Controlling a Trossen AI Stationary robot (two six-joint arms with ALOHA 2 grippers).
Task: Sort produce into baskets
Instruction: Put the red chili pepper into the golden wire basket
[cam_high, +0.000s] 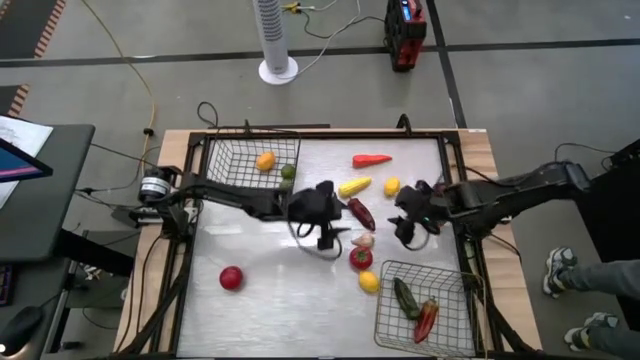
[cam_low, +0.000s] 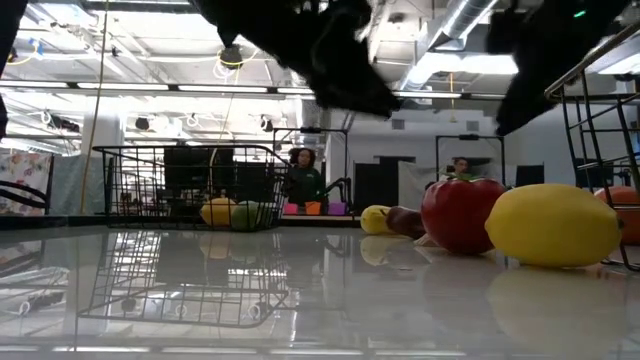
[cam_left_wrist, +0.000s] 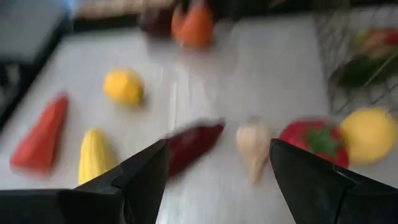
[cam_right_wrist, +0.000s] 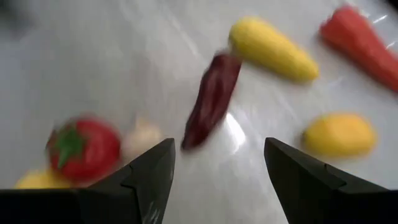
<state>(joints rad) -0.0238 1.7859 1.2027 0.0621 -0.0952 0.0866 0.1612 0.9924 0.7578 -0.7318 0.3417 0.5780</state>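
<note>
Both wrist views were blurred, so the produce in them read mainly as colour and outline. In the low view the two arms appeared only as dark shapes cut off by the upper edge, and both grippers were in view there.

The left gripper hovered over the table centre with its fingers apart and nothing between them. The right gripper hung just to its right, fingers likewise apart and empty.

Between and near the two grippers lay a dark red pepper, a white garlic, a red tomato and a yellow lemon. A yellow corn, a second lemon and an orange carrot lay further back. A red apple sat well apart at front left.

The rear-left basket held an orange fruit and a green fruit. The front-right basket held a green vegetable and a red chilli.

The table was white and glossy, mirroring the basket in the low view. Beyond it were a grey floor, a white tower fan and, in the low view, two people seated far off.
</note>
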